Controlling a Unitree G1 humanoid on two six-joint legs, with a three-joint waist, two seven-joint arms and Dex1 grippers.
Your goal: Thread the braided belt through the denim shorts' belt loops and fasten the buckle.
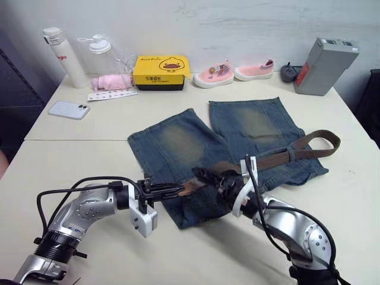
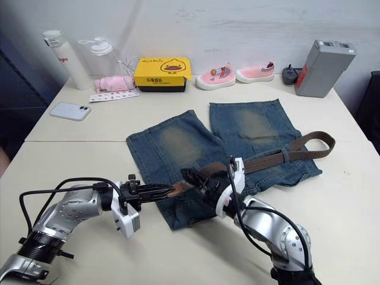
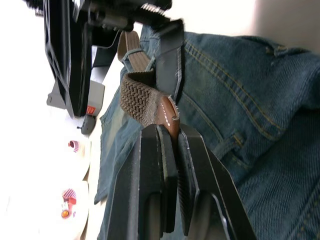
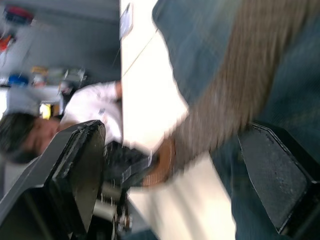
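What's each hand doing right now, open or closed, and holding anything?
Left hand: closed on the leather tip of the braided belt.
Right hand: open, fingers spread on either side of the belt over the denim shorts, gripping nothing.

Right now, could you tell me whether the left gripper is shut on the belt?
Shut: the left gripper pinches the belt's glossy brown tip between its fingers.

Two cream tables (image 1: 71, 127) pushed tog. against scuffed white wall (image 1: 237, 24), even light.

Bare cream table (image 1: 77, 148) lies open left of the faded blue denim shorts (image 1: 178, 142); bottles, yellow box (image 1: 159, 72) and pink shoes line the far edge.
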